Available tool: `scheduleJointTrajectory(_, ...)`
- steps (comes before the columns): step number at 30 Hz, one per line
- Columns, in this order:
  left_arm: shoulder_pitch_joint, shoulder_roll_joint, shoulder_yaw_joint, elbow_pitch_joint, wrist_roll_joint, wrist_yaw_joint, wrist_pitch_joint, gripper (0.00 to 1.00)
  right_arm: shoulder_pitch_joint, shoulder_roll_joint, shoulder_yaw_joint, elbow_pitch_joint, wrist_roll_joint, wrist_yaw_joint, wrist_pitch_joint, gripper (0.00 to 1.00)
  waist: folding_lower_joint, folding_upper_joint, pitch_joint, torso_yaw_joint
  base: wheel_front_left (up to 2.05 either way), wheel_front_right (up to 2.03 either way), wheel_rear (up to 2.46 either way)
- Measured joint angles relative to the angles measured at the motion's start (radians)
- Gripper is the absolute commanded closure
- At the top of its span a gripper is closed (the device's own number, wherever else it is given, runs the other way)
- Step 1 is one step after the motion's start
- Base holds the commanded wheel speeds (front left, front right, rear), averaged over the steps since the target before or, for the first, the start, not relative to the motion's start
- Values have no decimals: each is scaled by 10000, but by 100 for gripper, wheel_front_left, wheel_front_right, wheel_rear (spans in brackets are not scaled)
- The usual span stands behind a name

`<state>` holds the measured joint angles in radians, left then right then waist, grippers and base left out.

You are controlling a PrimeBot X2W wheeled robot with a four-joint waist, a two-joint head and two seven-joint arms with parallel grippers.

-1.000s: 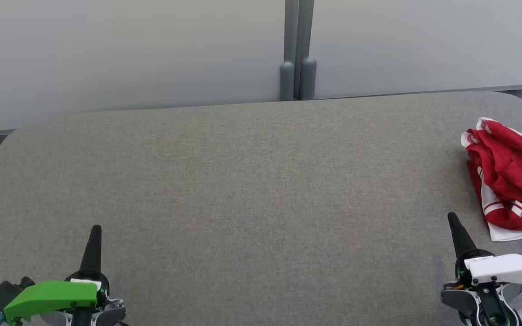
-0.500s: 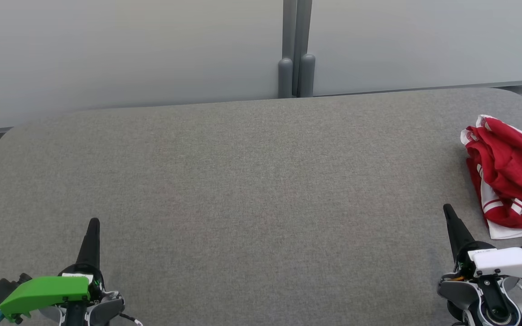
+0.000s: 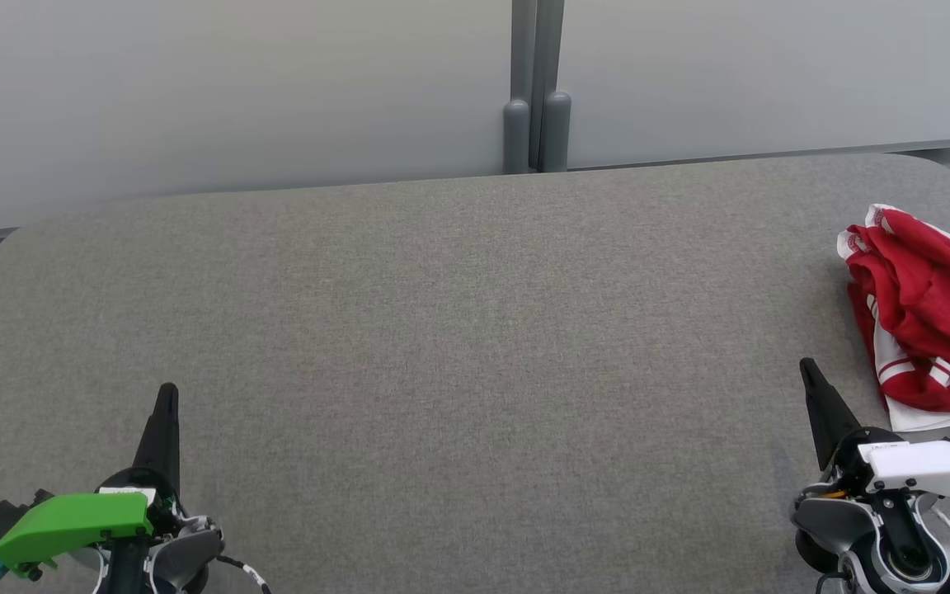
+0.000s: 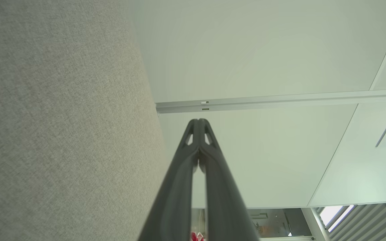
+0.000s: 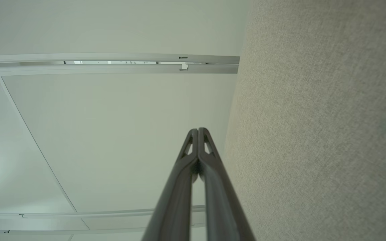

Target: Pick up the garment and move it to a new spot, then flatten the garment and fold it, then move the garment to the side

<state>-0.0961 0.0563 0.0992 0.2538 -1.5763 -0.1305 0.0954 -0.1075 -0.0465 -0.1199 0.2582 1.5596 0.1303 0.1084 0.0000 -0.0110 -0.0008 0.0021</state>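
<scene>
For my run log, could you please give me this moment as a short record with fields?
surface: grey fabric table
garment: red and white, loosely folded, at the table's right end
left gripper: shut, empty, low at the near left
right gripper: shut, empty, beside the garment, not touching it
task stage: garment folded and at the side

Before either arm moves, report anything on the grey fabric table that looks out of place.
Only the red-and-white cloth garment: it lies folded in a loose stack near the right edge of the grey fabric-covered table. Nothing looks spilled or damaged.
</scene>
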Motion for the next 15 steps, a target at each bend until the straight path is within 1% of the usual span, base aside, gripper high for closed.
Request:
scheduleJointTrajectory(7, -106, -19, 71, -12, -397, 0, 100, 100, -66, -10, 36, -8, 491, 2, 102, 100, 0, 0, 41, -21, 0, 0, 0)
scheduleJointTrajectory(15, -118, -27, 79, -12, -397, 0, 100, 100, -77, -12, 38, -10, 491, 0, 102, 100, 0, 0, 41, -21, 0, 0, 0)
